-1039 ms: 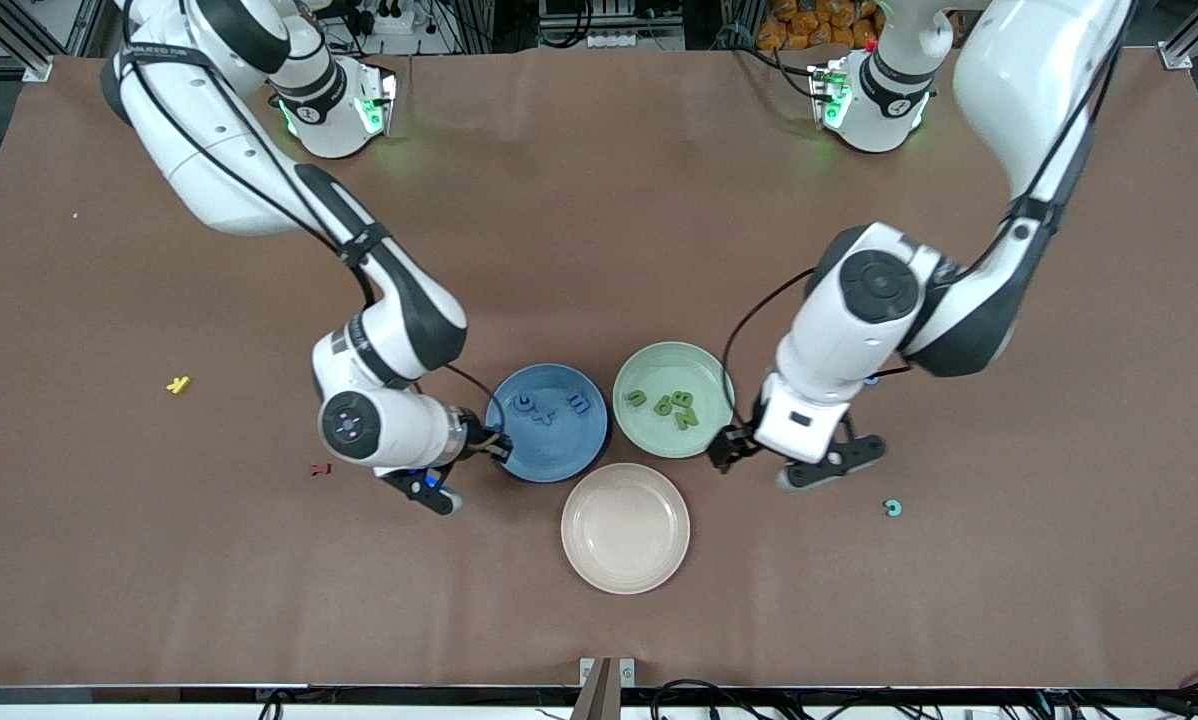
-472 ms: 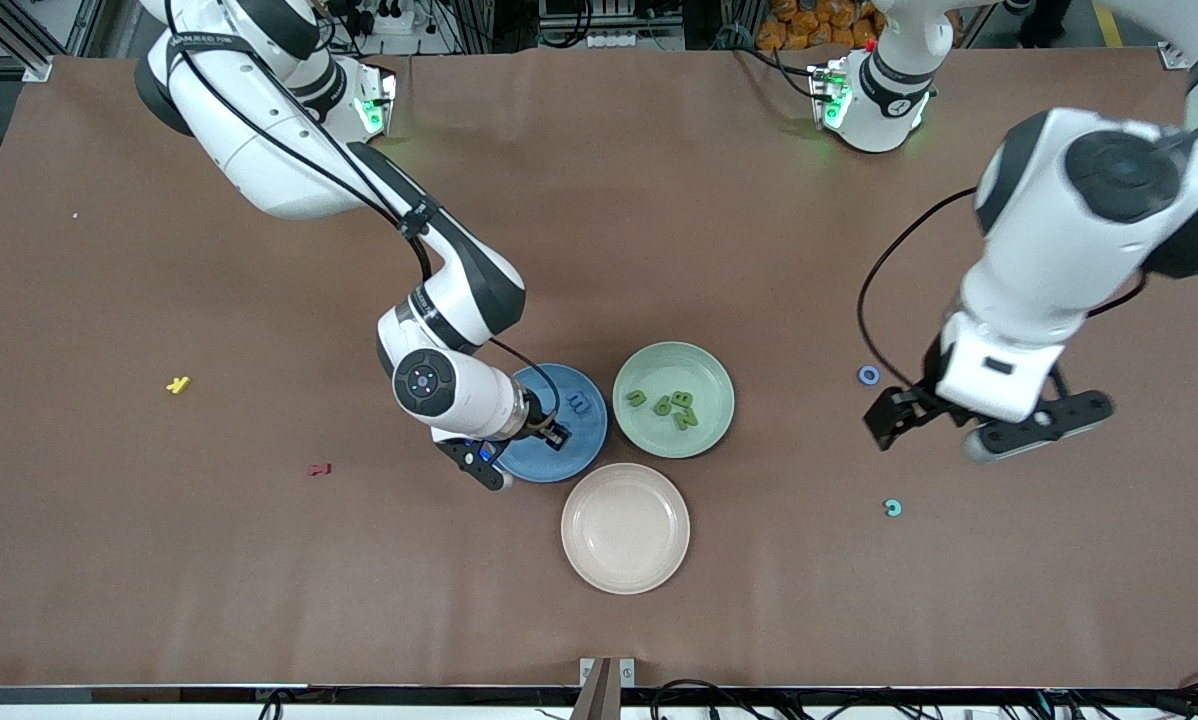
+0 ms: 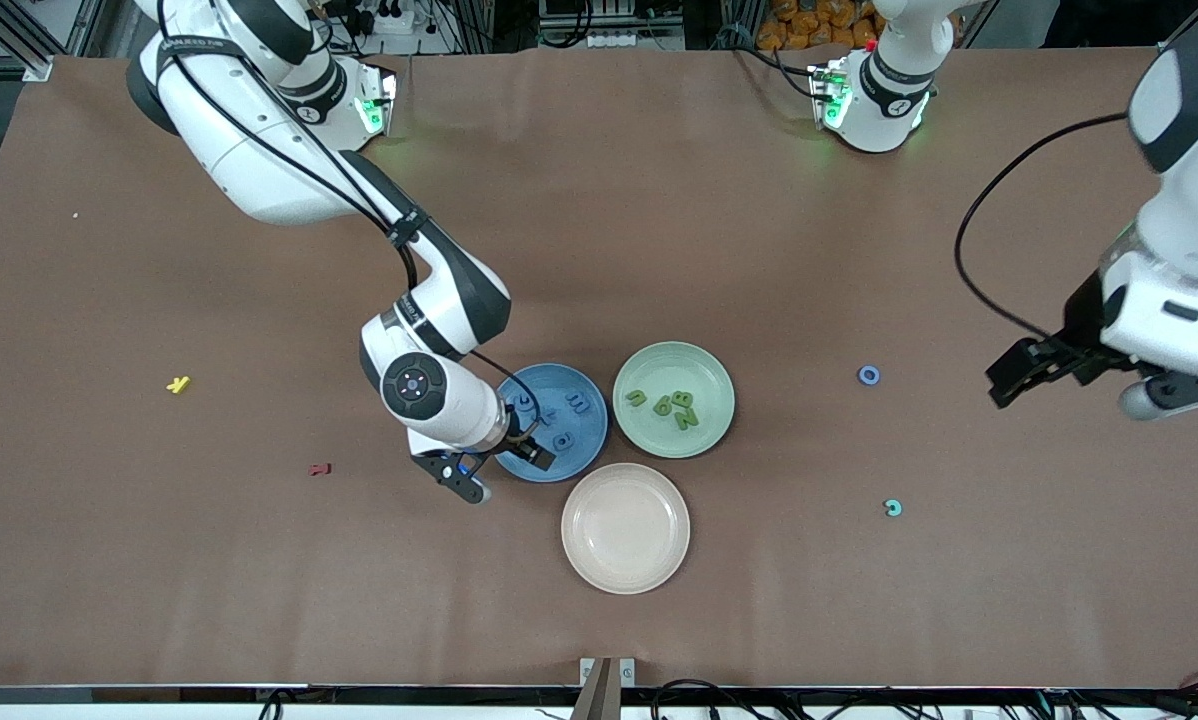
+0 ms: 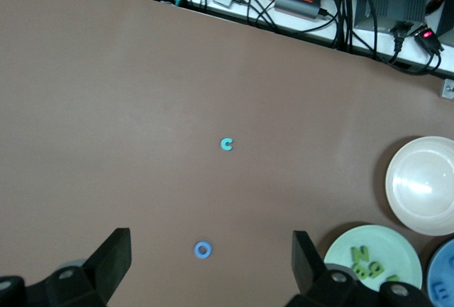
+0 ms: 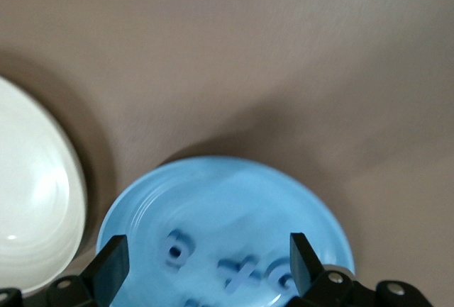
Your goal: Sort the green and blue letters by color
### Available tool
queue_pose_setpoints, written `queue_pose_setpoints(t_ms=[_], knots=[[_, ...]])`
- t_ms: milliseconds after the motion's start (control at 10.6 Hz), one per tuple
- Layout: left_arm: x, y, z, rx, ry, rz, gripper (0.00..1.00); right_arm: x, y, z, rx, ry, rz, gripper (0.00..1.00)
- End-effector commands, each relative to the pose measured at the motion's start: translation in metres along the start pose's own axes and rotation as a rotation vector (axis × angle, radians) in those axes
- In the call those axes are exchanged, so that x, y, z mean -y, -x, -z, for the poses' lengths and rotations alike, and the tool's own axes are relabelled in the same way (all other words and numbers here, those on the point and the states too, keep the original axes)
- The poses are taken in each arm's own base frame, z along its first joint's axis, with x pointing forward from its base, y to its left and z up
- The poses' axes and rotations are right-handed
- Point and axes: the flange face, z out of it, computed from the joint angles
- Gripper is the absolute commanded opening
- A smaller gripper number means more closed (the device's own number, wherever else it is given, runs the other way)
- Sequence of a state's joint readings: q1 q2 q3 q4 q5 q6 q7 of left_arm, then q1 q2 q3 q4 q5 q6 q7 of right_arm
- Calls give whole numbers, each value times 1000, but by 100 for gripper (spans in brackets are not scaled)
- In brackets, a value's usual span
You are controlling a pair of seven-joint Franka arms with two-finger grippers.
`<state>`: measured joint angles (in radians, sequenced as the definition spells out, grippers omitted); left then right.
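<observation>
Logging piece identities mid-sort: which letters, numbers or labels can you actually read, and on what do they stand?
"B", "Z": olive-green pieces in the pale green plate.
"E", lying sideways: blue piece in the blue plate.
"C": small teal piece on the brown table.
"K": small yellow piece, barely legible.
Remaining pieces: too small to read.

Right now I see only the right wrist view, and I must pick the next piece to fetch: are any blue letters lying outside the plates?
Observer: Yes, one blue ring-shaped letter lies on the table toward the left arm's end, apart from the plates.
Operator: My right gripper is open over the blue plate. Is the left gripper on that ring?
Observer: No. The left gripper hangs open over the table toward that end, holding nothing.
Operator: Anything else loose there?
Observer: A teal letter, nearer to the front camera than the ring.
</observation>
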<state>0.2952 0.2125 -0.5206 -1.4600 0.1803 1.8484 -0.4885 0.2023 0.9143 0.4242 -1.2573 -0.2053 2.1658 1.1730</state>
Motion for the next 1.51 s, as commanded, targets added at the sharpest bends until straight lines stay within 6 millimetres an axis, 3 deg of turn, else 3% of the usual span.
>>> queue_pose_setpoints(t_ms=[0,94,283,378,756,1039,1228,1417], knots=[[39,26,42,87,-49,-70,100,-39,-51,13,-1,56,138,100],[48,26,48,91,-26,-67,100,-56,-70,16,26,90,205,100],[66,20,48,119,38,-15,100,-70,-76,33,51,153,268,100],[62,21,49,120,40,-14,100,-76,-79,49,41,168,294,100],[62,22,44,131,6,-43,100,-144,-100,122,-2,223,479,100],[42,29,42,145,23,-79,100,-177,-94,162,3,277,536,100],[40,30,41,146,22,-83,100,-184,-82,199,41,217,530,100],[38,29,39,150,24,-98,100,-204,-79,230,34,207,598,100]])
